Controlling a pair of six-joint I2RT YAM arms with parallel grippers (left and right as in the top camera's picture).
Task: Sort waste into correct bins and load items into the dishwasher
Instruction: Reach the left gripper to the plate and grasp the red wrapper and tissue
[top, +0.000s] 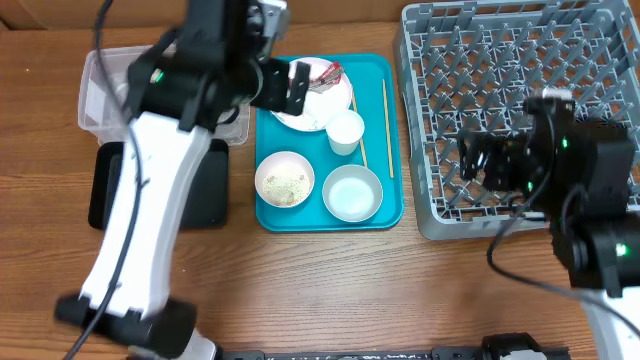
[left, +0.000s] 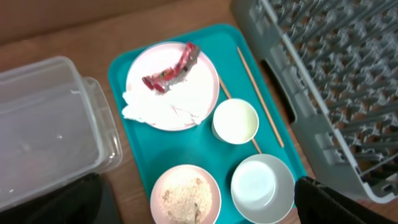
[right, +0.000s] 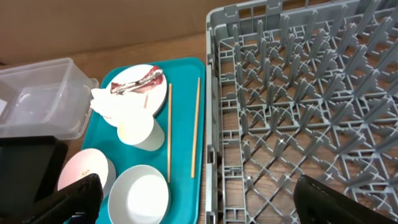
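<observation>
Waste step, by my read — my left jaws hover released over the red snack wrapper (left: 171, 70) on the white plate (left: 203, 79), right jaws released too; next I drop, pinch.

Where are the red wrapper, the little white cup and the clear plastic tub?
red wrapper (left: 169, 71), left wrist view, middle of the strip
little white cup (left: 235, 121), left wrist view, its inside bottom
clear plastic tub (left: 43, 124), left wrist view, its bare floor

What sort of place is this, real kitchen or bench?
Probably a test bench staged for dish clean-up, not a kitchen: wooden table, teal tray of used dishes, grey dish rack, clear tub beside a black tray.
</observation>
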